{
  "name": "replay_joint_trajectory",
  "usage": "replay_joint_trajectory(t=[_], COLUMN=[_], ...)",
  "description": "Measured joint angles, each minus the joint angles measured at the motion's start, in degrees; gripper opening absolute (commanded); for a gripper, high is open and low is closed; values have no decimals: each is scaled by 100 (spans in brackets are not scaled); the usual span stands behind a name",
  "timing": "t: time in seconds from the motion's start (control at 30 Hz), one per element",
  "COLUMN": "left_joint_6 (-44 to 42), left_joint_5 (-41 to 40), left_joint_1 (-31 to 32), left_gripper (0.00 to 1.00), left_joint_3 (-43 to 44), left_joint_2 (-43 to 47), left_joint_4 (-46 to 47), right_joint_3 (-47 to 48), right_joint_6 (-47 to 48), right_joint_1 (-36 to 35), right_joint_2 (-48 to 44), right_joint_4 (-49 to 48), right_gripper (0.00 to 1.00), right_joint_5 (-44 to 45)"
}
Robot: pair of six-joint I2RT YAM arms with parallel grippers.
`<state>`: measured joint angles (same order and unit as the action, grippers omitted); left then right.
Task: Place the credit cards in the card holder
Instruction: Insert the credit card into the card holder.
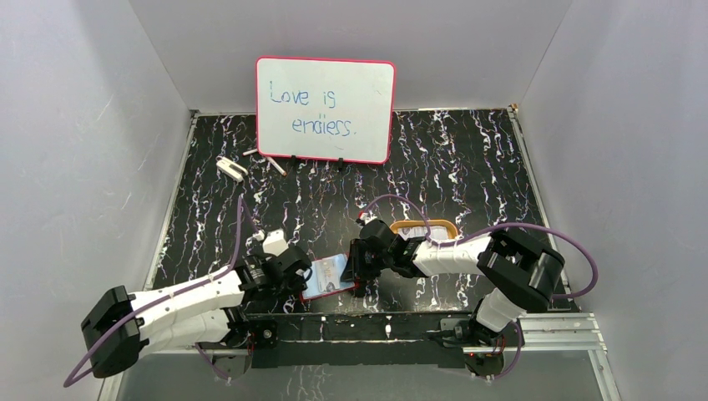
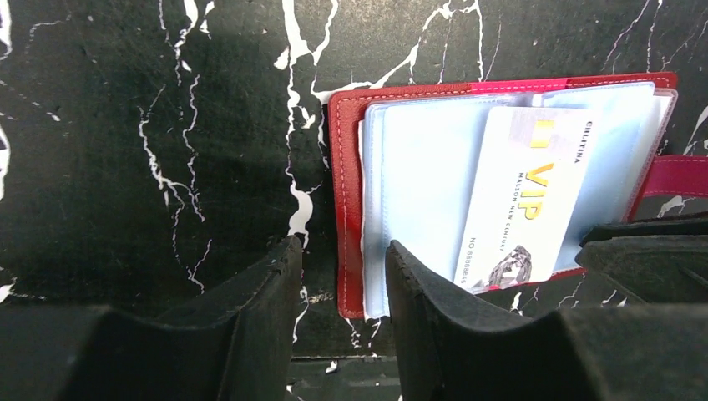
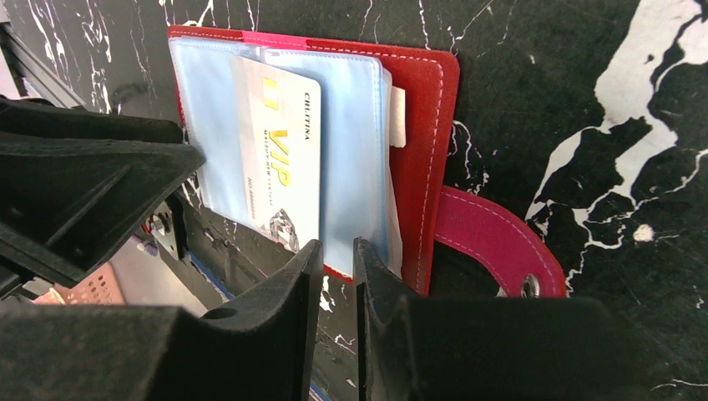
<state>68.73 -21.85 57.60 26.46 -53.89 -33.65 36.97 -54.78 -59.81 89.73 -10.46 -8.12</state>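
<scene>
Left fingers (image 2: 255, 322) spread, holding nothing, straddling the red left edge of the card holder (image 2: 346, 175). Card holder lying open on the counter (image 1: 467, 167) at the near edge, between both arms, pale blue sleeves up. One credit card (image 2: 522, 200), VIP print, askew on the sleeves. Far end seemingly tucked under the plastic, end nearest the fingers poking out. Right fingers (image 3: 288, 322) almost pressed together at the sleeves' near edge; pinching plastic or not, cannot tell.

Step in hand, by the look: seating that card. Best done by pinning the holder flat on the left, squaring the card to the pocket, then pushing gently along its long side without buckling the sleeve. Risk: holder skidding on the smooth counter.

Left wrist view: gap between the spread fingers. Right wrist view only: stud on the snap tab (image 3: 493, 242). Top view only: orange-rimmed tray (image 1: 422, 225) behind the right arm, whiteboard (image 1: 326, 109) at the back; card too small to read there.
</scene>
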Motion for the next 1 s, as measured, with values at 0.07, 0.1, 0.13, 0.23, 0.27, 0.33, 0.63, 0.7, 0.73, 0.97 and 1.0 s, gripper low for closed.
replay_joint_trajectory(t=[0.07, 0.1, 0.13, 0.23, 0.27, 0.33, 0.63, 0.7, 0.73, 0.97, 1.0], left_joint_6=[-13, -13, -17, -55, -68, -94, -153, -155, -160, -146, -142], left_joint_5=[17, 24, 24, 31, 28, 22, 28, 28, 28, 31, 33], left_joint_1=[0, 0, 0, -2, -2, -7, -11, -11, -11, -11, -11], left_gripper=[36, 35, 33, 27, 26, 24, 22, 22, 22, 22, 22], left_joint_3=[-79, -98, -114, -151, -151, -153, -236, -262, -278, -348, -352], left_joint_2=[-70, -96, -114, -179, -210, -254, -275, -236, -214, -122, -114], left_joint_4=[164, 243, 337, 564, 625, 715, 1088, 1106, 1115, 1158, 1156], right_joint_3=[4, 11, 11, 13, 13, 13, 192, 280, 339, 507, 507], right_joint_6=[17, 26, 39, 66, 72, 85, 199, 236, 251, 262, 262], right_joint_1=[0, 0, 0, 0, 0, 0, 0, 0, 0, 0, 0], right_joint_2=[0, 0, 0, 0, -2, -31, -258, -258, -258, -120, -103], right_joint_4=[2, 7, 4, 4, 4, 31, 334, 374, 409, 463, 466], right_gripper=[29, 29, 30, 31, 32, 32, 37, 38, 39, 42, 42], right_joint_5=[-2, -2, -4, -20, -20, -17, 87, 98, 114, 192, 195])
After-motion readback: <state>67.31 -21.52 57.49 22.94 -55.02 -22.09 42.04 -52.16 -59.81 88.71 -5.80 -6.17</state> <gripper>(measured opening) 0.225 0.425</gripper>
